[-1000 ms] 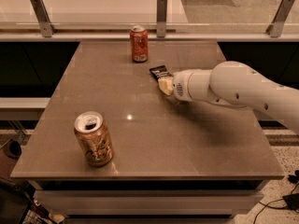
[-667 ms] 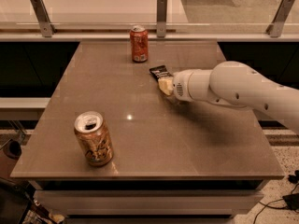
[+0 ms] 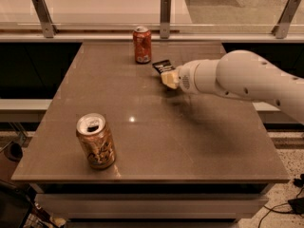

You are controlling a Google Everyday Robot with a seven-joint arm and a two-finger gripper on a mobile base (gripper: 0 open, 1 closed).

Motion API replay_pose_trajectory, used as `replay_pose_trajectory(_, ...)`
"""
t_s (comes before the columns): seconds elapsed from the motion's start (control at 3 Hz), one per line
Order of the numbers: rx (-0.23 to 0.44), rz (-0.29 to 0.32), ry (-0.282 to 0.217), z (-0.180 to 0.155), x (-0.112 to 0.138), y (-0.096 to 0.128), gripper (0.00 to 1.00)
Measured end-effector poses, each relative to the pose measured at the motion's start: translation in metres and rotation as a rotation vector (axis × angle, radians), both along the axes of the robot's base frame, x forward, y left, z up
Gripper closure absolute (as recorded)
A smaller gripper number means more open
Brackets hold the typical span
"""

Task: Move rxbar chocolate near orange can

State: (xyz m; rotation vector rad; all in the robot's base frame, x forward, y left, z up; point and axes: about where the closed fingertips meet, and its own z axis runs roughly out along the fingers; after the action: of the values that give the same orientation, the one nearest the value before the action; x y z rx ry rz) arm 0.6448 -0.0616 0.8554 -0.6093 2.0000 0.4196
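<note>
The rxbar chocolate [image 3: 162,65] is a small black wrapper held in my gripper just above the table's far middle, just right of the reddish can. My gripper [image 3: 169,78] reaches in from the right on a white arm, and its pale fingers sit at the bar's near end, covering part of it. The orange can [image 3: 95,141], golden-orange with a brown swirled pattern and a silver top, stands upright near the table's front left corner, far from the bar and the gripper.
A slimmer reddish-orange can [image 3: 142,44] stands upright at the back middle, close to the left of the bar. The brown table [image 3: 142,108] has a railing with metal posts [image 3: 165,16] behind its far edge.
</note>
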Motion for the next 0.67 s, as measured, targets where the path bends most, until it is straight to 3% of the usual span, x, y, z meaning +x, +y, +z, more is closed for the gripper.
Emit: replay_pose_trajectory(0.67, -0.124, -0.05, -0.094, 0.07, 0.0, -0.028, 1.0)
